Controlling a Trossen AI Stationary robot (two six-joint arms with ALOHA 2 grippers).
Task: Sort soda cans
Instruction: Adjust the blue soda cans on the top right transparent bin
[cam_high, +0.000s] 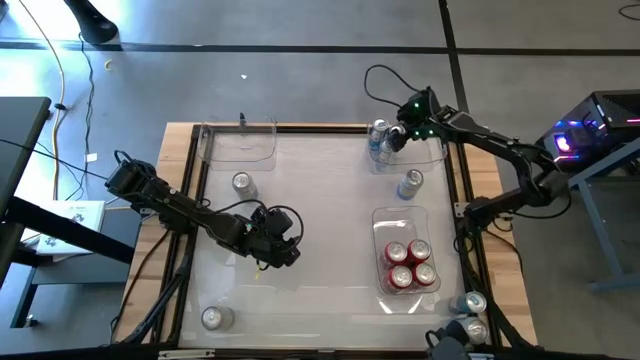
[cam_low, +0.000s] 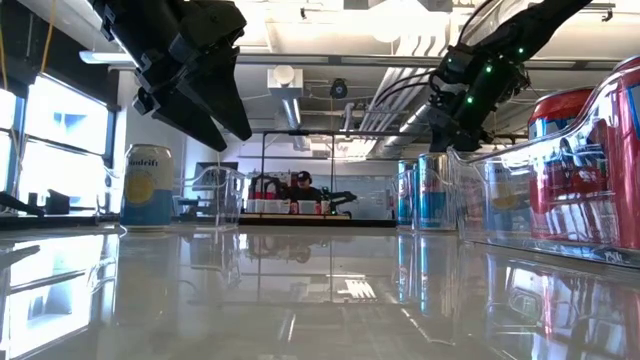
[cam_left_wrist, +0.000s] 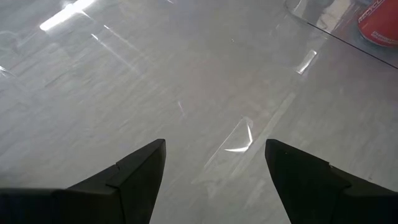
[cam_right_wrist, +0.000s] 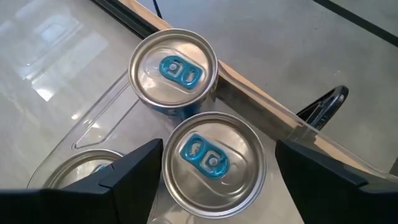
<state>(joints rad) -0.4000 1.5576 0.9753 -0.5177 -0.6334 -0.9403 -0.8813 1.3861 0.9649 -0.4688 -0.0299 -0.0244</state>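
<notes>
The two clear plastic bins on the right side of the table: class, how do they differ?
The nearer clear plastic bin holds four red-bodied cans, while the far corner clear bin holds blue-tabbed silver-topped cans. The right gripper hangs open over the far bin; no gripper is over the nearer one. Both are transparent.

A robotics lab in an open office: exposed silver ceiling ducts (cam_low: 290, 105) and strip lights hang above a wood-framed glossy bench (cam_high: 300, 215) on grey concrete floor (cam_high: 300, 25), with a seated person (cam_low: 300, 185) at a distant desk and a glowing computer case (cam_high: 590, 125).
</notes>
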